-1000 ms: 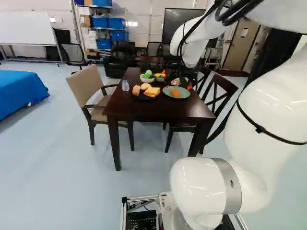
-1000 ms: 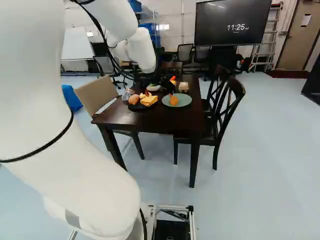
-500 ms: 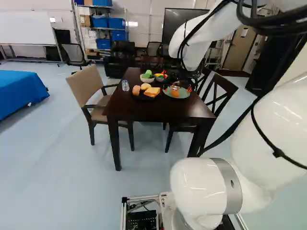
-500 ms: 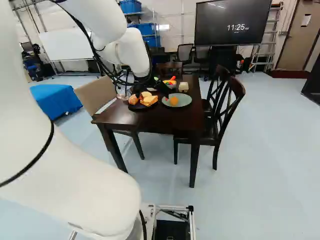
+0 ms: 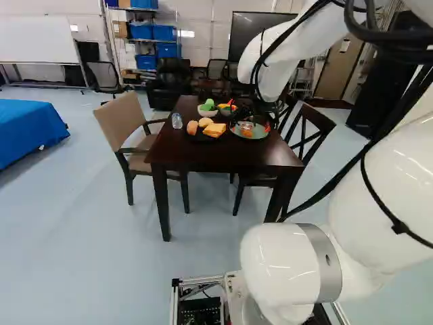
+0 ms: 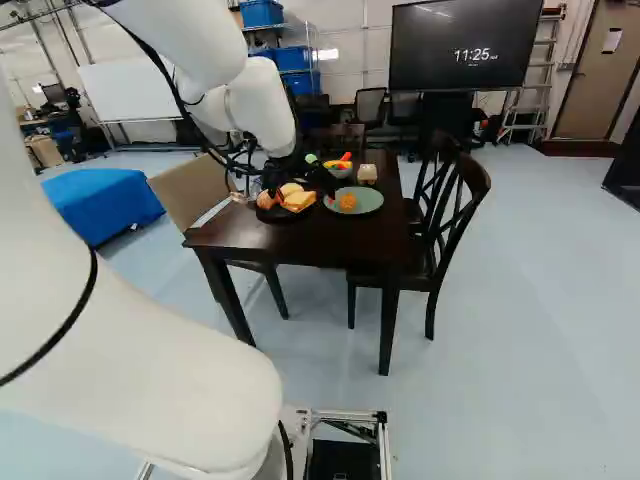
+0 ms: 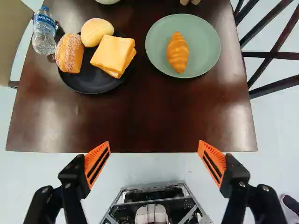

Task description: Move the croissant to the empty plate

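The wrist view shows the croissant (image 7: pixel 177 52) lying near the middle of the green plate (image 7: pixel 201 32), close to the edge of the worktop (image 7: pixel 140 112) by the 2 dark chairs. The jaws are spread wide, with 1 orange pad on each side, and the worktop's near edge and the floor show between them. The black plate (image 7: pixel 93 85) is nearer the edge by the tan chair (image 5: pixel 122 122). It has 3 foods close together: a sugary bun (image 7: pixel 69 52), a round roll (image 7: pixel 97 31) and a square sandwich (image 7: pixel 113 55). The bun is on the tan chair side, and the sandwich is on the green plate side. A water bottle (image 7: pixel 44 35) stands just beside the black plate. In the left base view, a white bowl (image 5: pixel 207 113) with green food sits toward the worktop's far edge.
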You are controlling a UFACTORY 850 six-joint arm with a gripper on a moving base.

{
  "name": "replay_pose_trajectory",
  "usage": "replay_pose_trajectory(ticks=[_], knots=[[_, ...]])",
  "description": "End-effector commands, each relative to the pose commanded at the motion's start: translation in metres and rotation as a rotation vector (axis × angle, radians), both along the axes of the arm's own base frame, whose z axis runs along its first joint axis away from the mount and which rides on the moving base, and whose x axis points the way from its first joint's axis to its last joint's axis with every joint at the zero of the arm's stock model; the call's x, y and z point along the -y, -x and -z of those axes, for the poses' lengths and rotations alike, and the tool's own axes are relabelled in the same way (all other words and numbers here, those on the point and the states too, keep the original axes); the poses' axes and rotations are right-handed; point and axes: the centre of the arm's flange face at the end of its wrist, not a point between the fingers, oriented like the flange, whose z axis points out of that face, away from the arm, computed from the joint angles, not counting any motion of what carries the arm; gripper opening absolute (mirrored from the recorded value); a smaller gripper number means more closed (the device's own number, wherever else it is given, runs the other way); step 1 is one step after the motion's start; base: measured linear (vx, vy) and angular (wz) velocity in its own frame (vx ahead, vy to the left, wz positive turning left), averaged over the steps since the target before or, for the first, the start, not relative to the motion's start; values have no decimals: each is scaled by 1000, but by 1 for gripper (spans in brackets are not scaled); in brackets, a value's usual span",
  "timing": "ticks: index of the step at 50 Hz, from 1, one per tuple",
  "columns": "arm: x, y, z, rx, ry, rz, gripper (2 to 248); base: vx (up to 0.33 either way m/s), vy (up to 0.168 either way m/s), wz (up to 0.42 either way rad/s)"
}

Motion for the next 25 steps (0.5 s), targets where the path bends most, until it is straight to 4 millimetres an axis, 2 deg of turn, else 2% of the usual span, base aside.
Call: replay_pose_trajectory(ticks=[25], knots=[[-3, 3, 15, 44, 4, -7, 247, 0, 0, 0]])
